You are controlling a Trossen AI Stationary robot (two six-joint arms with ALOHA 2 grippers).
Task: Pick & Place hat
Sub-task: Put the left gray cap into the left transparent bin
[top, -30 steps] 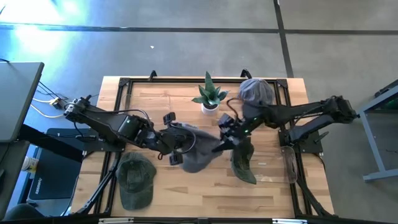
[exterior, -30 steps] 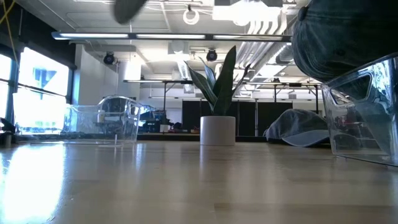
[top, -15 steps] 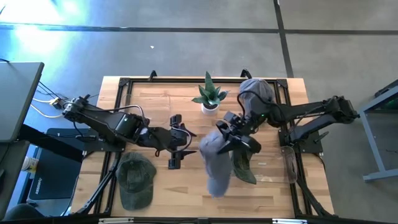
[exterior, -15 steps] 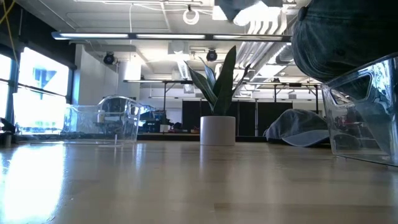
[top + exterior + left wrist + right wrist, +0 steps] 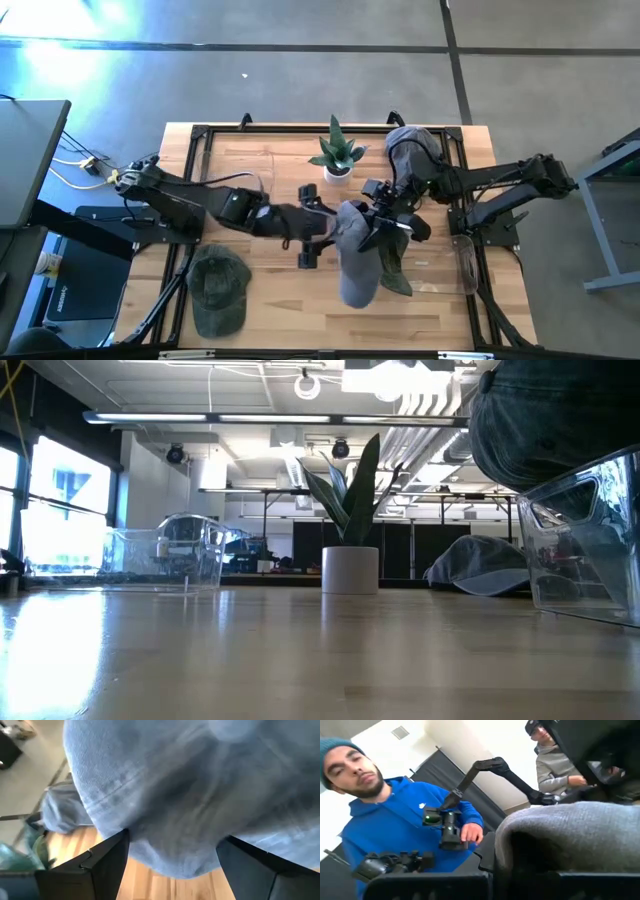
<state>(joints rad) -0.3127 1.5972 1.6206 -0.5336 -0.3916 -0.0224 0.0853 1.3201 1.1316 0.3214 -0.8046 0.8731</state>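
Mid-table handover: my left gripper (image 5: pixel 309 243) has just sprung its fingers apart and let go, so the grey hat (image 5: pixel 356 256) now hangs from my right gripper (image 5: pixel 386 224), clamped on it, above the table (image 5: pixel 270 320) — placement next.

No readable text, labels, brand names, numbers or signs anywhere in the four views. Only small white lettering on the black case at the left of the high view, and a round badge on a cap and a small pale logo mark on the chest of a blue hoodie (image 5: pixel 422 805), seen in the right wrist view beyond that arm's own fingers, too small and blurred to make out as any word or brand.
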